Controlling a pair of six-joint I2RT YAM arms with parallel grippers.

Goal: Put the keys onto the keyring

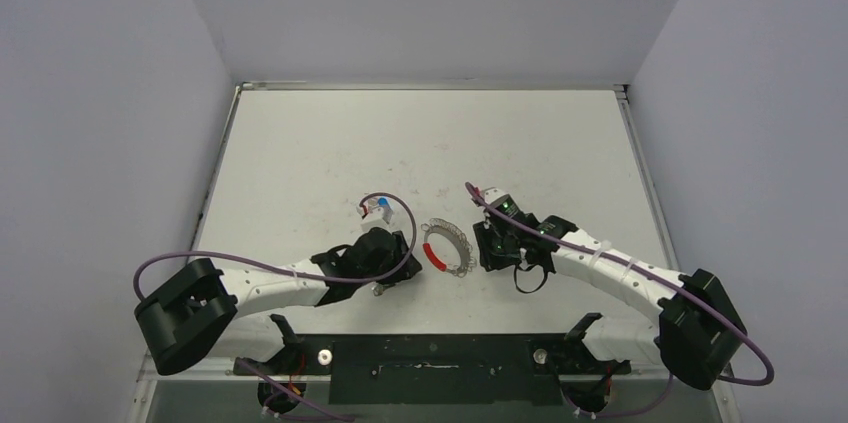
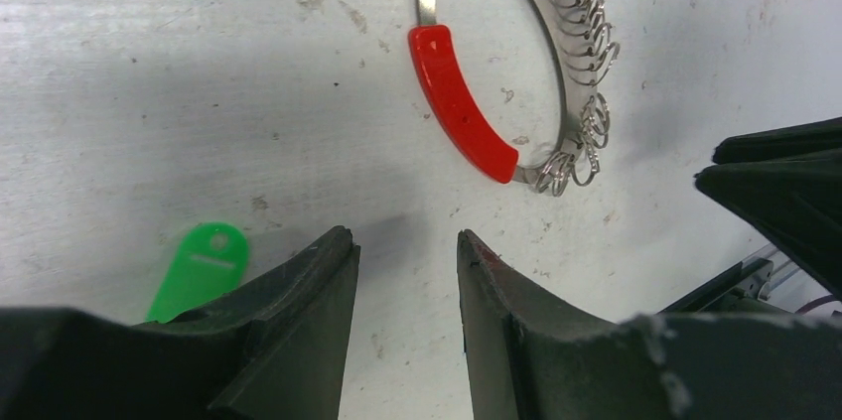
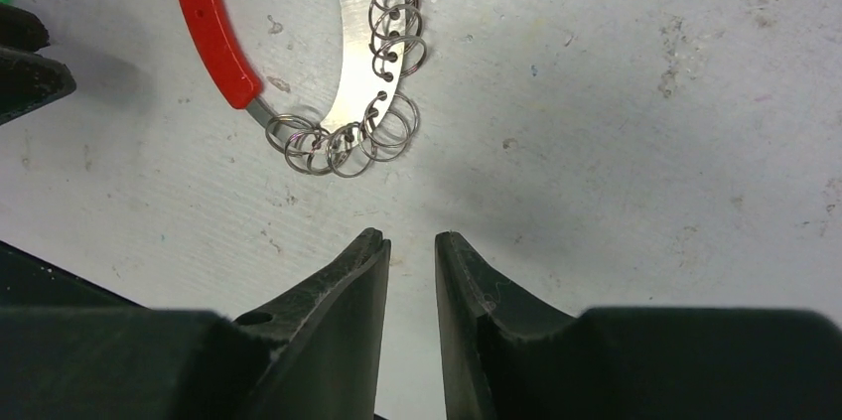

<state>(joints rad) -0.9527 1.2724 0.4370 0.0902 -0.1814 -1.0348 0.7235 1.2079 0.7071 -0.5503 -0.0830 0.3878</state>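
The keyring [image 1: 447, 247] lies flat on the table between my two grippers, a silvery ring with a red sleeve [image 2: 460, 102] and several small wire loops [image 3: 348, 142] along its arc. The green-headed key [image 2: 199, 269] lies just left of my left gripper's fingers, partly hidden by one of them. My left gripper [image 2: 402, 236] is open above bare table, short of the ring. The right gripper [image 3: 410, 238] stands near the ring's looped side, jaws narrowly apart with nothing between them.
The white table [image 1: 420, 133] is scuffed, with grey walls on three sides. A purple cable [image 1: 395, 205] loops over the left wrist. The right gripper's dark fingers [image 2: 774, 182] show at the right of the left wrist view.
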